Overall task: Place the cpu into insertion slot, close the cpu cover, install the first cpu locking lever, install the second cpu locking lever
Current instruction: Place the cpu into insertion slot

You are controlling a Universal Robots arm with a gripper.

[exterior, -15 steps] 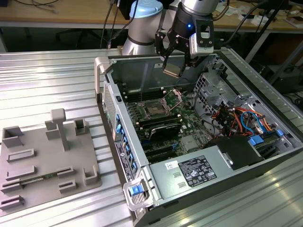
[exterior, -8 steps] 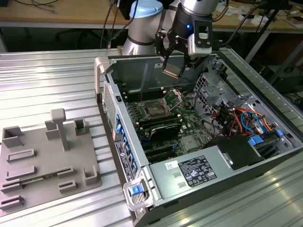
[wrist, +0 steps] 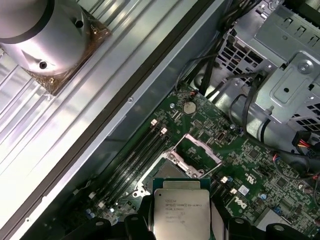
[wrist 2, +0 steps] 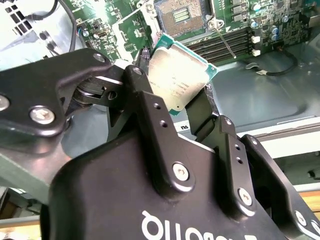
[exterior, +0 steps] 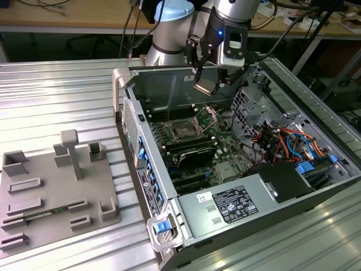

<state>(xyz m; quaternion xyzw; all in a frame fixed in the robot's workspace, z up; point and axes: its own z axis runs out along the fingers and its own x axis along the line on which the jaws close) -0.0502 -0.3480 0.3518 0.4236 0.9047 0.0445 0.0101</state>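
The pincer [wrist 2: 176, 102] grips the cpu [wrist 2: 181, 75] above the bare insertion slot [exterior: 185, 131], cpu cover [exterior: 207, 117] raised: the placing step, which likely needs square alignment.

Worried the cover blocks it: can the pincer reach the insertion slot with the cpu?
Probably yes: the pincer holds the cpu above the open case, and the cpu cover stands flipped up, leaving the insertion slot bare.
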